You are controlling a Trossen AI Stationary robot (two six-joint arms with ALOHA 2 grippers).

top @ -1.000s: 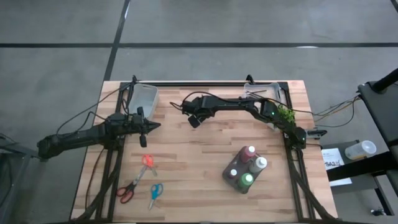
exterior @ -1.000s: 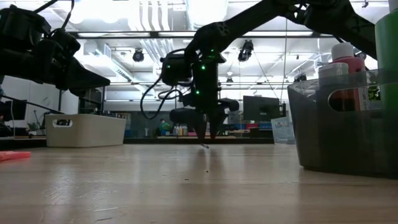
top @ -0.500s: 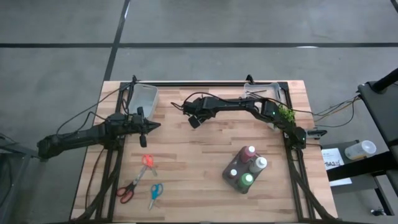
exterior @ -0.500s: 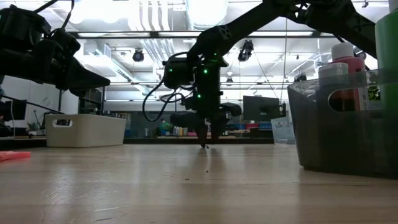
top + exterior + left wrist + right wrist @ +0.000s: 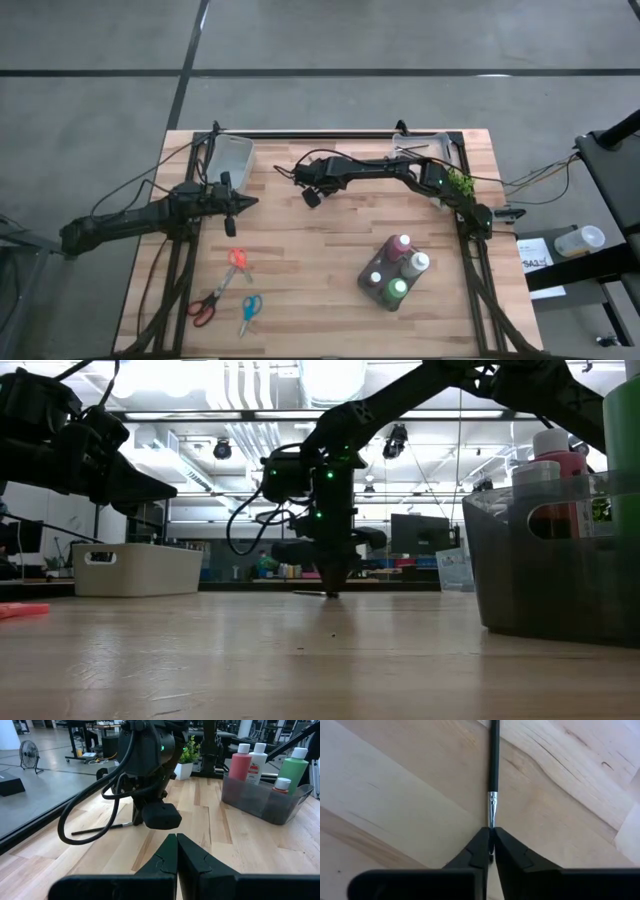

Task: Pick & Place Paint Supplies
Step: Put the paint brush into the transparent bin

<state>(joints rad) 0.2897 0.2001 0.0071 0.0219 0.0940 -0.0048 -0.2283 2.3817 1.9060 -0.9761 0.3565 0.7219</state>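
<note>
Near the desk's far edge, midway along it, the right gripper [image 5: 491, 840] points down at the wood with its fingers pinched together on the bristle end of a thin black paintbrush [image 5: 493, 767] (silver ferrule just above the fingertips), which lies flat on the desk [image 5: 300, 260]. Toward the near right corner, a dark bin [image 5: 378, 283] holds four paint bottles [image 5: 398, 289]. By the left edge, the left gripper [image 5: 176, 851] hovers, fingers pressed together, empty.
</note>
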